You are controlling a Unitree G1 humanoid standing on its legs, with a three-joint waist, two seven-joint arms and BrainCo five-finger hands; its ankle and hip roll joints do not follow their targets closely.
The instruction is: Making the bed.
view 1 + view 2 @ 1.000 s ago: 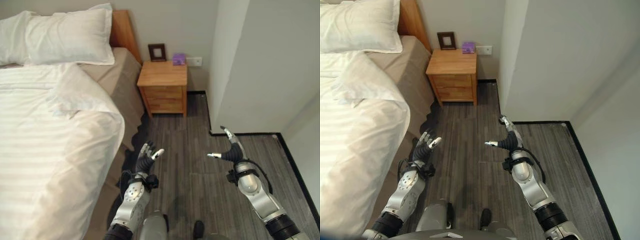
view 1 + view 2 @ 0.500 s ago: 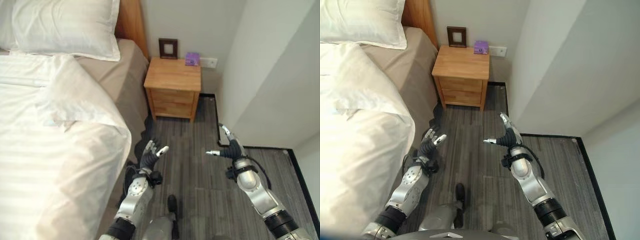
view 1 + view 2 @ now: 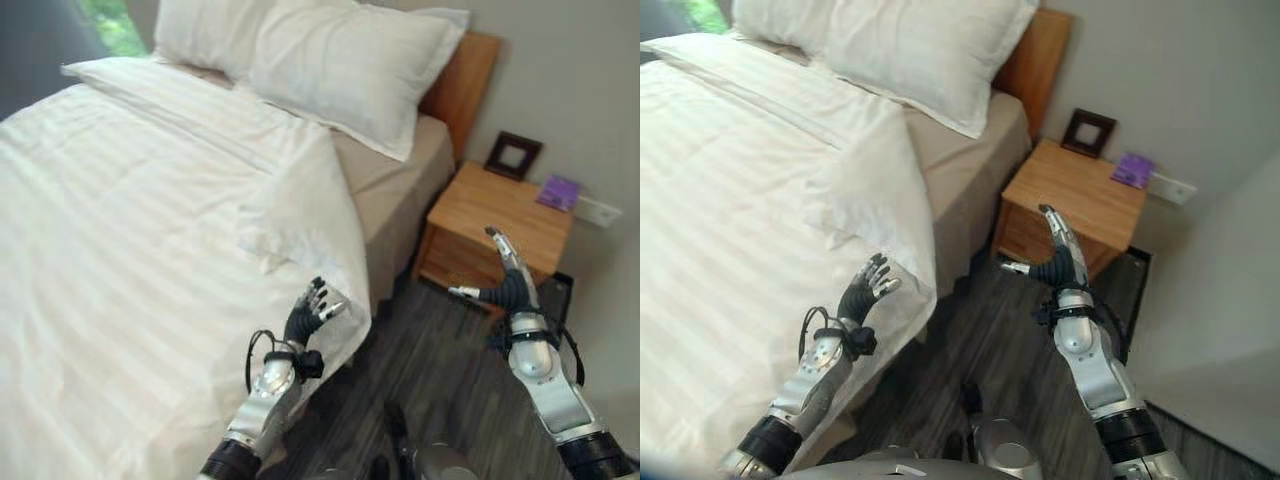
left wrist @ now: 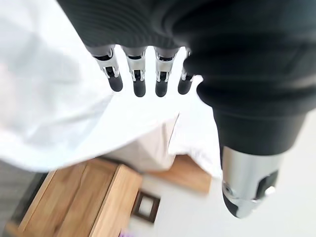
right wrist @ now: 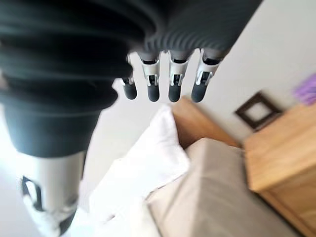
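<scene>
White striped duvet (image 3: 130,250) spread over bed, top corner folded back near right edge, exposing beige sheet (image 3: 395,165). Two pillows (image 3: 330,60) at head, against wooden headboard (image 3: 465,85). Left hand (image 3: 312,312) raised just off duvet's hanging edge, fingers relaxed, empty. Right hand (image 3: 505,285) spread, empty, before nightstand (image 3: 500,215) carrying picture frame (image 3: 513,155), purple box (image 3: 558,190).

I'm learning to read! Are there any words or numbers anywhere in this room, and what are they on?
No words or numbers can be read here.
Small purple box on the wooden bedside table: any print is too small to tell.
Dark picture frame against the wall: nothing legible inside.
</scene>
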